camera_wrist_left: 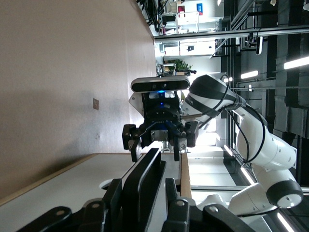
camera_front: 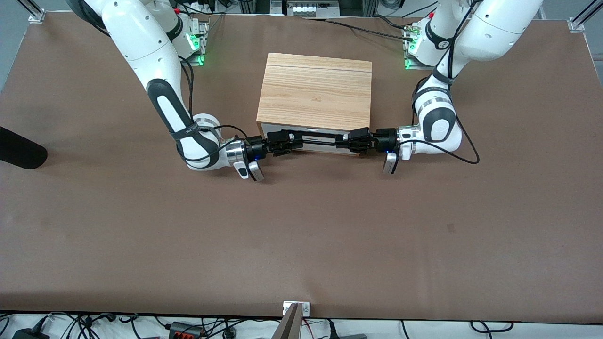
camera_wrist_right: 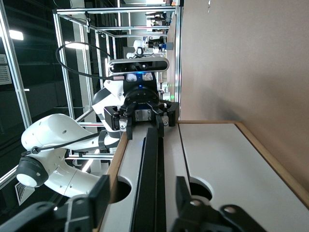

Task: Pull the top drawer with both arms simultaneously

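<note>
The top drawer point(camera_front: 314, 147) shows its white front under the light-wood cabinet point(camera_front: 314, 89), and looks closed. Its long black bar handle point(camera_front: 320, 137) runs across the front. My left gripper point(camera_front: 359, 140) is at the handle's end toward the left arm, open, with a finger on each side of the bar point(camera_wrist_left: 145, 183). My right gripper point(camera_front: 281, 142) is at the other end, open wide, and straddles the bar point(camera_wrist_right: 152, 174). Each wrist view shows the other gripper farther along the handle: the right gripper point(camera_wrist_left: 159, 137) and the left gripper point(camera_wrist_right: 141, 116).
A black rounded object point(camera_front: 19, 151) lies at the table's edge toward the right arm's end. A metal bracket point(camera_front: 296, 308) sits at the table edge nearest the front camera. Cables loop from both wrists onto the brown table point(camera_front: 301, 235).
</note>
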Tool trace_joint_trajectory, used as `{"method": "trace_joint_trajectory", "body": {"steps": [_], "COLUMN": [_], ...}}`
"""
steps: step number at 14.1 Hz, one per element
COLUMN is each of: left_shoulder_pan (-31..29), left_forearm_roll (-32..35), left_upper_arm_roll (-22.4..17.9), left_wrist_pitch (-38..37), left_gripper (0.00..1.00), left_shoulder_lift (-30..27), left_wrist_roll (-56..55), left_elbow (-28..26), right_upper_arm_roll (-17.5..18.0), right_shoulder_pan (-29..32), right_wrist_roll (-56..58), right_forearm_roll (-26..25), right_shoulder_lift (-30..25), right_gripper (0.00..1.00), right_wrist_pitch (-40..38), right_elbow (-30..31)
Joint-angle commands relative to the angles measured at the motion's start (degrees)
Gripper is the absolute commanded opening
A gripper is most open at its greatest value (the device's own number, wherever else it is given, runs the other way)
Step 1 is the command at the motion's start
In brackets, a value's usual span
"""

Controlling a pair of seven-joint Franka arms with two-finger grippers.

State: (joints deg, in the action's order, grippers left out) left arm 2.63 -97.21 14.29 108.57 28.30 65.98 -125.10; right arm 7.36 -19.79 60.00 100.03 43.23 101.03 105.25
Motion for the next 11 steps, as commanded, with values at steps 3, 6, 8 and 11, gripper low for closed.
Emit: {"method": "trace_joint_trajectory", "body": {"steps": [3,6,8,11], "left_shoulder_pan": [-4.99,-4.38,-4.38,-3.86], "left_forearm_roll": [8.07,8.61,8.44,8.0], "left_upper_arm_roll": [0.65,0.74,0.83,0.83], "left_wrist_pitch": [-5.82,-5.13,-5.04,-4.86], "left_gripper": [0.42,0.38,0.38,0.38], "left_shoulder_lift": [-0.97,-0.7,-0.53,0.87], "left_wrist_roll": [1.35,1.26,1.43,2.05], "left_elbow": [-3.57,-2.87,-2.17,-0.32], "right_upper_arm_roll": [-0.15,-0.15,-0.15,-0.15], "right_shoulder_pan": [-0.07,-0.33,-0.42,-0.42], "right_wrist_roll": [-0.59,0.02,0.29,0.29], "right_forearm_roll": [1.04,1.04,1.04,1.04], "right_shoulder_lift": [-0.34,0.09,0.18,0.18], "right_gripper": [0.6,0.54,0.46,0.3], "right_wrist_pitch": [-0.23,-0.14,0.04,-0.14], "right_elbow": [0.66,1.1,1.88,2.59]}}
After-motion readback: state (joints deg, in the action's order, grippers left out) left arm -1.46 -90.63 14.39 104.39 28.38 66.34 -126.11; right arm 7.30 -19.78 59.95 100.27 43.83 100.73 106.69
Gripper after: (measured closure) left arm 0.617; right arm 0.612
